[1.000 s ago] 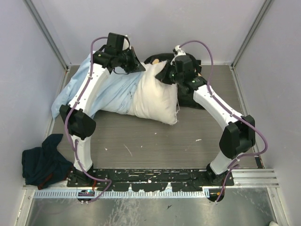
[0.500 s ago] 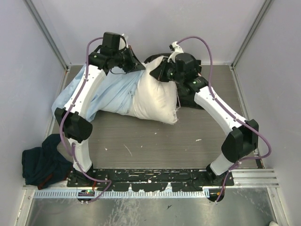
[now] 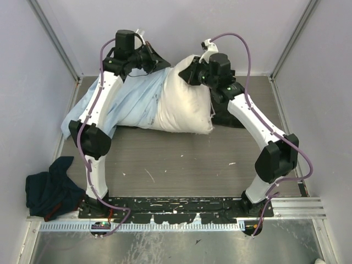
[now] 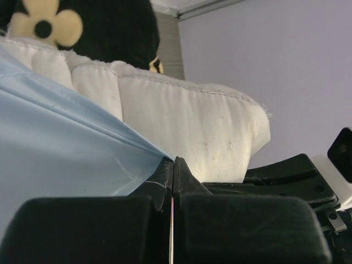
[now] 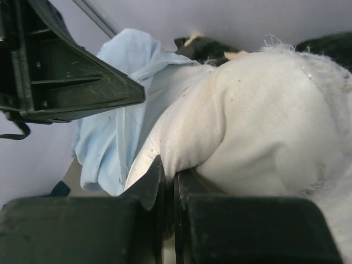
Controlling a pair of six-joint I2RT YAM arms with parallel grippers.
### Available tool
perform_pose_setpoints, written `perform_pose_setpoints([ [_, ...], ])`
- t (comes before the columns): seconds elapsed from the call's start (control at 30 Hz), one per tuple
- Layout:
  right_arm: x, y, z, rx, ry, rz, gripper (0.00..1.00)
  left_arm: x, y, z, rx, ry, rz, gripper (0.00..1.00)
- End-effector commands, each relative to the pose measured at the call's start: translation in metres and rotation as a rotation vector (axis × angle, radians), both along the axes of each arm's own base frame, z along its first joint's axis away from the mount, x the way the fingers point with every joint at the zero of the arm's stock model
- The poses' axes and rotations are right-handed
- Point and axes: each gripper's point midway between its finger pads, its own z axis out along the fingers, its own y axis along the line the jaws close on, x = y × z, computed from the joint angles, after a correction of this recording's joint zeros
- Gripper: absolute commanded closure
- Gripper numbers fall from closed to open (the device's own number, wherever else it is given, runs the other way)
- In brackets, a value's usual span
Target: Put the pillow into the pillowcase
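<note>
Both arms arch up and lean in over the far edge of the pillow point(image 3: 186, 104), one from each side. The pillowcase point(image 3: 129, 104) covers the pillow's left part, and the right part is bare. The back wall is close behind the pillow, and open table point(image 3: 181, 159) lies in front of it. The left gripper point(image 4: 173, 164) is squeezed tight on the pillowcase's edge. The right gripper point(image 5: 168, 171) is clamped on a fold of the pillow's bare part.
</note>
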Motion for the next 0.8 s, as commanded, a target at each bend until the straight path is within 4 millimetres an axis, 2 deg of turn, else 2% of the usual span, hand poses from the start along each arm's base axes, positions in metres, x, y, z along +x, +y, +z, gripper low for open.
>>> perform_pose_setpoints([
  [0.0, -0.039, 0.018, 0.11, 0.088, -0.357, 0.168, 0.99, -0.076, -0.024, 0.153, -0.244, -0.407, -0.232, 1.0],
  [0.03, -0.048, 0.015, 0.122, 0.096, -0.42, 0.176, 0.99, -0.089, -0.023, 0.162, -0.245, -0.454, -0.244, 1.0],
  [0.1, -0.065, 0.007, 0.129, 0.075, -0.494, 0.192, 0.99, -0.116, -0.016, 0.176, -0.25, -0.549, -0.251, 1.0],
  [0.13, -0.072, 0.004, 0.128, 0.055, -0.516, 0.2, 0.99, -0.125, -0.011, 0.173, -0.248, -0.567, -0.24, 1.0],
  [0.2, -0.082, 0.0, 0.114, 0.02, -0.517, 0.215, 0.99, -0.141, -0.003, 0.162, -0.253, -0.576, -0.22, 1.0],
  [0.3, -0.099, -0.005, 0.084, -0.003, -0.469, 0.239, 0.99, -0.168, 0.008, 0.134, -0.246, -0.558, -0.199, 1.0],
  [0.33, -0.105, -0.007, 0.068, -0.011, -0.442, 0.249, 0.99, -0.173, 0.008, 0.107, -0.226, -0.511, -0.195, 0.99],
  [0.37, -0.111, -0.009, 0.052, -0.019, -0.412, 0.252, 0.99, -0.183, 0.009, 0.095, -0.213, -0.5, -0.192, 0.99],
  [0.5, -0.139, -0.012, -0.008, -0.032, -0.301, 0.281, 0.99, -0.225, 0.001, 0.037, -0.16, -0.412, -0.237, 0.96],
  [0.6, -0.166, -0.008, -0.054, -0.064, -0.222, 0.306, 0.99, -0.247, -0.008, -0.011, -0.146, -0.309, -0.264, 0.96],
  [0.67, -0.185, -0.004, -0.079, -0.109, -0.182, 0.314, 1.0, -0.26, -0.01, -0.036, -0.126, -0.267, -0.271, 0.97],
  [0.77, -0.217, 0.0, -0.098, -0.143, -0.16, 0.322, 0.99, -0.278, -0.009, -0.058, -0.102, -0.239, -0.261, 0.97],
])
